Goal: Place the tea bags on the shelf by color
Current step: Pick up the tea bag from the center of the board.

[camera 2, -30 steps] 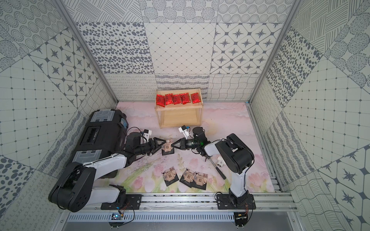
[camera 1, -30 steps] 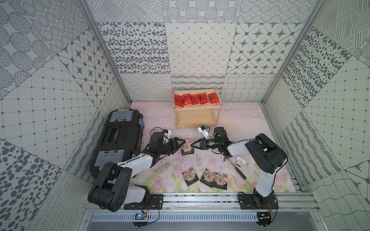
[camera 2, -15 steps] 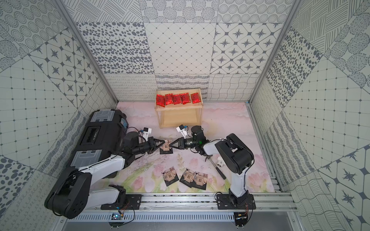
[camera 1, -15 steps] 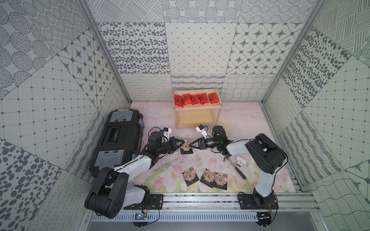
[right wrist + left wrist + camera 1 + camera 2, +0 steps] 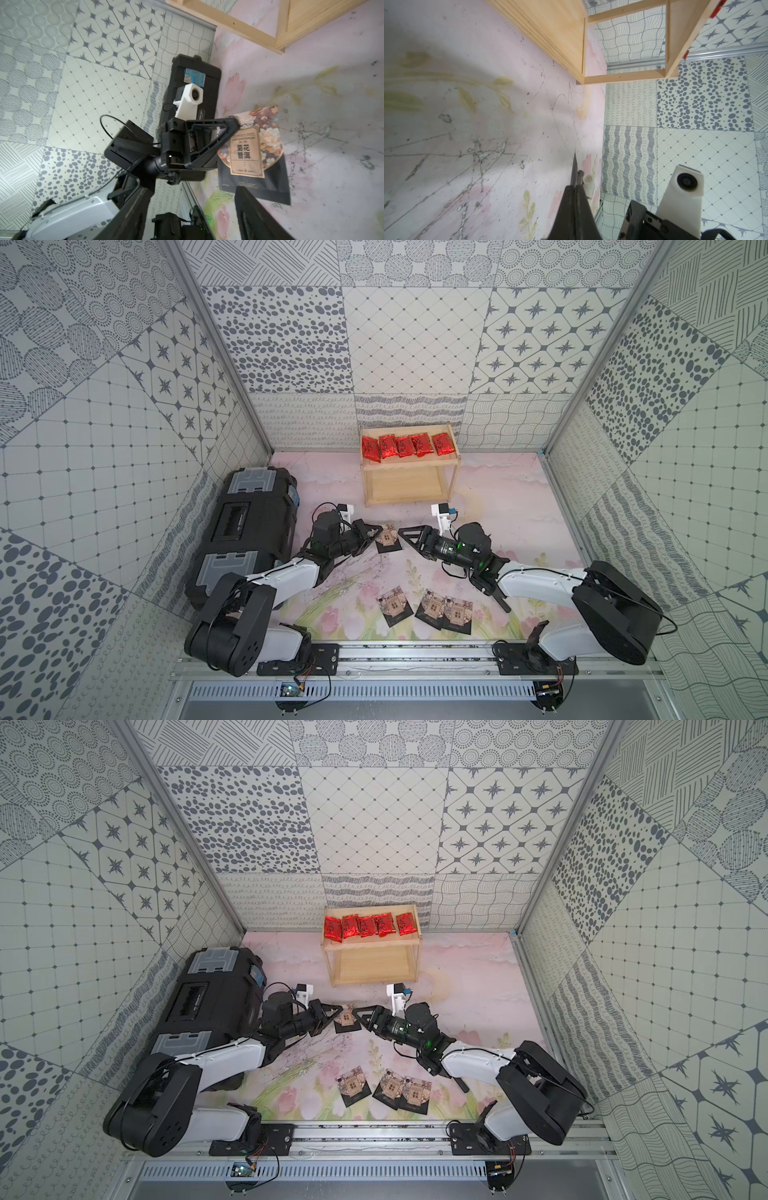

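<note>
My left gripper [image 5: 236, 122] has clamped shut on a corner of the dark sachet [image 5: 253, 151]. My right gripper [image 5: 402, 533] has just let go, fingers apart. Handover complete. The sachet sits between both grippers, near the shelf [image 5: 409, 462], whose lower tier is bare.

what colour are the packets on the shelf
Shiny red packets with black marks; clearest in a top view.

Two high top views (nearly equal), two low close wrist views toward the shelf [image 5: 550, 31].
</note>
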You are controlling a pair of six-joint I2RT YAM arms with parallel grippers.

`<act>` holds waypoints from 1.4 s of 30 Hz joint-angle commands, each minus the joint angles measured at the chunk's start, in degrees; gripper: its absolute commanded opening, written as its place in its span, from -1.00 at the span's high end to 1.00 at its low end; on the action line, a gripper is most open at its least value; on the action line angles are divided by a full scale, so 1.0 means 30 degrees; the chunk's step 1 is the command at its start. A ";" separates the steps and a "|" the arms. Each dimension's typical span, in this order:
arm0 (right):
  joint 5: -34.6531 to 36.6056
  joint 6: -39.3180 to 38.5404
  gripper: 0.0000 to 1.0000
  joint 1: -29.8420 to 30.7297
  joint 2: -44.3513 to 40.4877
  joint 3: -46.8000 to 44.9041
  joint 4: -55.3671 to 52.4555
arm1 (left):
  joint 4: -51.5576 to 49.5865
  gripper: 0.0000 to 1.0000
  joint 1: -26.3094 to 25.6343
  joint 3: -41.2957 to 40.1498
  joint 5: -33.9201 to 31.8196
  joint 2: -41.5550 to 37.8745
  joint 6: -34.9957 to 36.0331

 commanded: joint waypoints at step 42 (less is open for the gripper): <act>0.1237 0.5630 0.79 -0.0624 0.9808 0.2402 1.1983 | 0.9341 1.00 0.0033 0.0368 -0.0435 0.2197 -0.4259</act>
